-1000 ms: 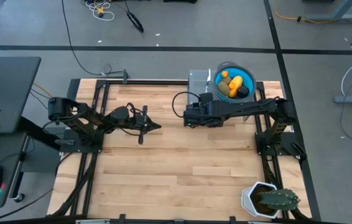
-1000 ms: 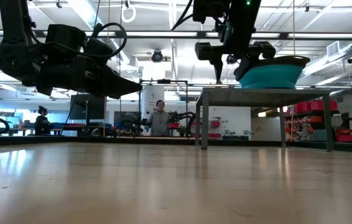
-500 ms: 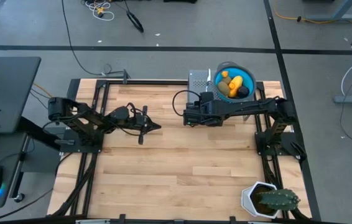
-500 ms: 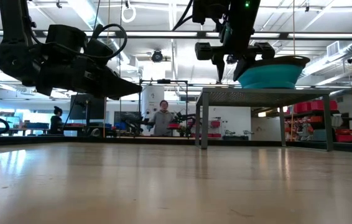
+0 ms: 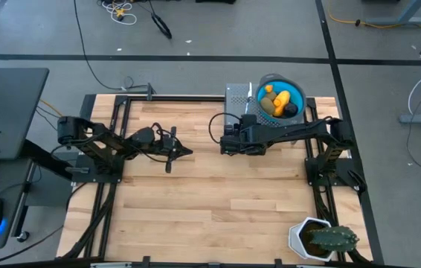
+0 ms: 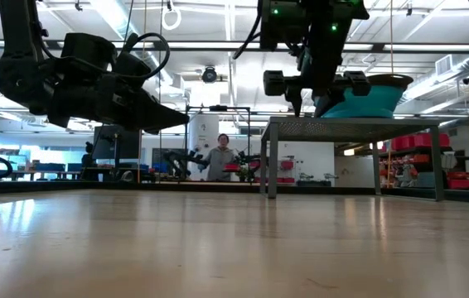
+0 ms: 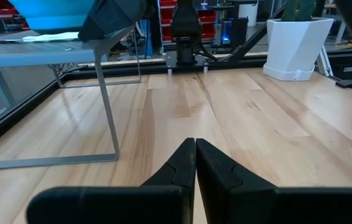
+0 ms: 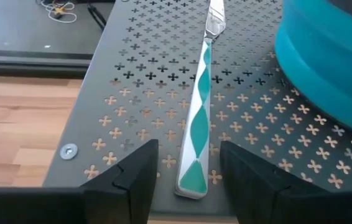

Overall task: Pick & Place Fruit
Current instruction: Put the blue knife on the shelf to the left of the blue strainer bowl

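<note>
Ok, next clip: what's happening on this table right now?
The right gripper sits over a perforated metal stand, its open fingers on either side of a teal-and-white handled utensil beside the blue bowl, not gripping it. The fruit lies in that bowl. The left gripper waits shut above the wooden table, holding nothing.

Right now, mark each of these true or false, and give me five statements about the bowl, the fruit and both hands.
1. The fruit lies in the blue bowl. True.
2. The bowl stands on the wooden tabletop. False: it stands on the perforated metal stand.
3. The left hand is shut. True.
4. The right hand holds a fruit. False: it holds none; a striped utensil lies between its fingers.
5. The potted cactus stands beside the bowl. False: opposite table corner.
</note>
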{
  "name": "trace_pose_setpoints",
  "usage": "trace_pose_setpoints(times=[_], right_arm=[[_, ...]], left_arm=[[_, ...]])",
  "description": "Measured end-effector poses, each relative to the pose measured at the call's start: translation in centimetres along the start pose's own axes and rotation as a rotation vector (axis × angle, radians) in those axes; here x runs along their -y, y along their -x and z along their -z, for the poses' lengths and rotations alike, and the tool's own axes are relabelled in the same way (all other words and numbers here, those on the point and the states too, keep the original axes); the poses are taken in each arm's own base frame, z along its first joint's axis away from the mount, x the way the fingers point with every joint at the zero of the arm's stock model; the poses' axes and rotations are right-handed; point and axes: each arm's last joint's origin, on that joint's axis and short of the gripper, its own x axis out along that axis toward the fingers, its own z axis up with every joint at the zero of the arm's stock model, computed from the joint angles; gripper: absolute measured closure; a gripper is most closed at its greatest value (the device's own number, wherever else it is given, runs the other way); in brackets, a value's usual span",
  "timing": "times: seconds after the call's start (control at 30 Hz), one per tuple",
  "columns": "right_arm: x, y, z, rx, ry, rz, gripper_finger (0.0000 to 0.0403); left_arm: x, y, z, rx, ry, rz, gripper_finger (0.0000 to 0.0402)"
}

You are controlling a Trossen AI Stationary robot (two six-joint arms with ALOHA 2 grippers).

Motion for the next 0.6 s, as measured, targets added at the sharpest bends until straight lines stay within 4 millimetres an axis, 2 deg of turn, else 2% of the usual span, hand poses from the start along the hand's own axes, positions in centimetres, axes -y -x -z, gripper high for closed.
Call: trace_pose_setpoints(times=[0.23, 0.4, 0.6], right_arm=[[0.05, -0.03, 0.01, 0.012, 0.004, -0.001, 0.0220], [0.04, -0.03, 0.01, 0.012, 0.007, -0.001, 0.0221], [0.03, -0.03, 0.01, 0.013, 0.015, -0.002, 0.0242]], left_arm=[[0.00, 0.00, 0.02, -0.002, 0.000, 0.000, 0.0394], [0.00, 0.00, 0.02, -0.002, 0.001, 0.000, 0.0387], [0.00, 0.00, 0.05, -0.005, 0.002, 0.000, 0.0382]])
